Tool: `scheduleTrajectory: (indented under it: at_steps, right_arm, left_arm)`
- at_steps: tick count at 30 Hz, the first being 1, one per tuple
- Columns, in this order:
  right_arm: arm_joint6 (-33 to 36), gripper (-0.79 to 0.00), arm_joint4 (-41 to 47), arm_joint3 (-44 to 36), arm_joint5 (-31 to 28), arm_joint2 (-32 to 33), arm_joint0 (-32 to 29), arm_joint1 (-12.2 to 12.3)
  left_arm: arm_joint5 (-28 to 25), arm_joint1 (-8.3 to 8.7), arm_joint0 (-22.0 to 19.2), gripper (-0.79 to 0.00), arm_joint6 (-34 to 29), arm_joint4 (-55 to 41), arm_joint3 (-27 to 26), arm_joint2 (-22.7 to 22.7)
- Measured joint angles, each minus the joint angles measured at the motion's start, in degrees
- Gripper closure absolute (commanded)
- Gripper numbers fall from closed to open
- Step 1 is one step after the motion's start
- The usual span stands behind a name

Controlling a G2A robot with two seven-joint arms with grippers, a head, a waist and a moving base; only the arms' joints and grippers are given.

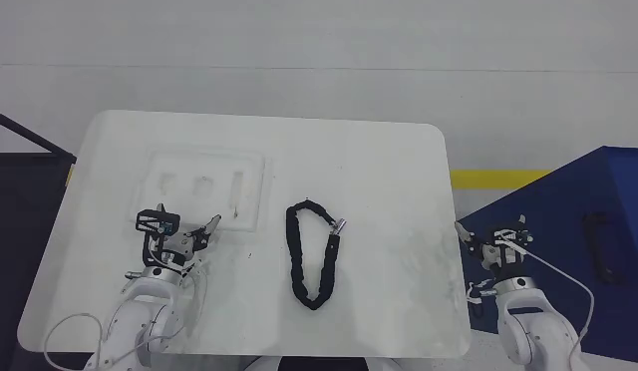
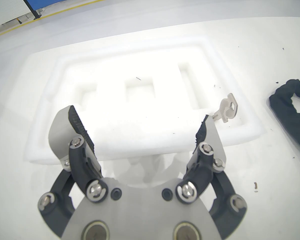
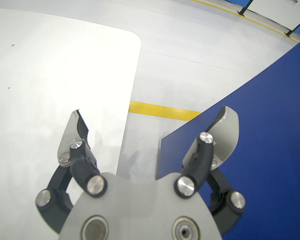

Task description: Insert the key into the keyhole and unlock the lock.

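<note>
The work is sitting at its very first step, picking up the key [image 2: 227,108], and nothing is being held yet. The left gripper [image 2: 138,122] is hanging wide open at about 8 o'clock on the table [image 1: 399,172], just beside the near edge of the foam tray [image 2: 40,126], with the key standing just off one fingertip. The key is standing upright at the tray's 3 o'clock side, by the narrow slot there. Its long axis is running roughly up and down, with the flat head on top and the blade pointing down into the foam. The chain lock [image 1: 299,261] is lying as a long loop near the middle of the table, stretched from 12 to 6, and its metal lock head [image 1: 340,227] is sitting at the loop's 1 o'clock end. The keyhole itself is too small to make out. The right gripper [image 3: 150,114] is also standing open and empty, out past the table's 3 o'clock edge and well apart from the lock. The next move is probably calling for the left gripper to shift towards 3 o'clock, come down over the key's head and pinch it across the flat faces, leaving the blade free for the keyhole, while the right gripper is likely needed to steady the lock head
</note>
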Motion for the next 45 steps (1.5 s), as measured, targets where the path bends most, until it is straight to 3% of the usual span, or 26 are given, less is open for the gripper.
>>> scheduleTrajectory:
  at_steps: [21,22,25,29,32,35,37,40,42,45]
  right_arm:
    - [0.0,-0.785,0.0,0.0,0.0,0.0,0.0,0.0]
    - [0.0,-0.785,0.0,0.0,0.0,0.0,0.0,0.0]
    - [0.0,-0.785,0.0,0.0,0.0,0.0,0.0,0.0]
    - [0.0,-0.785,0.0,0.0,0.0,0.0,0.0,0.0]
    - [0.0,-0.785,0.0,0.0,0.0,0.0,0.0,0.0]
    - [0.0,-0.785,0.0,0.0,0.0,0.0,0.0,0.0]
    - [0.0,-0.785,0.0,0.0,0.0,0.0,0.0,0.0]
    - [0.0,-0.785,0.0,0.0,0.0,0.0,0.0,0.0]
    - [0.0,-0.785,0.0,0.0,0.0,0.0,0.0,0.0]
    - [0.0,-0.785,0.0,0.0,0.0,0.0,0.0,0.0]
  left_arm:
    - [-0.42,-0.02,-0.05,-0.785,-1.64,-1.63,-1.41,-0.66]
    - [-0.47,-0.03,-0.18,-0.785,-3.87,-3.86,-3.12,-1.43]
    - [1.78,0.15,-1.55,-0.785,-19.32,-16.94,-12.68,-6.17]
    - [7.86,1.11,-6.02,-0.785,-49.46,-23.9,-24.65,-12.5]
    - [11.47,1.95,-12.77,-0.785,-69.7,-24.18,-26.19,-11.56]
    - [12.2,2.83,-21.0,-0.785,-84.53,-20.84,-22.82,-6.29]
    - [11.67,3.26,-25.2,-0.785,-87.94,-19.48,-19.66,-1.27]
    - [13.42,3.73,-30.68,-0.785,-88.1,-20.47,-14.99,5.54]
    - [15.2,4.02,-33.68,-0.785,-87.99,-26.18,-12.92,7.06]
    - [15.39,4.06,-33.88,-0.785,-87.99,-28.57,-12.8,6.98]
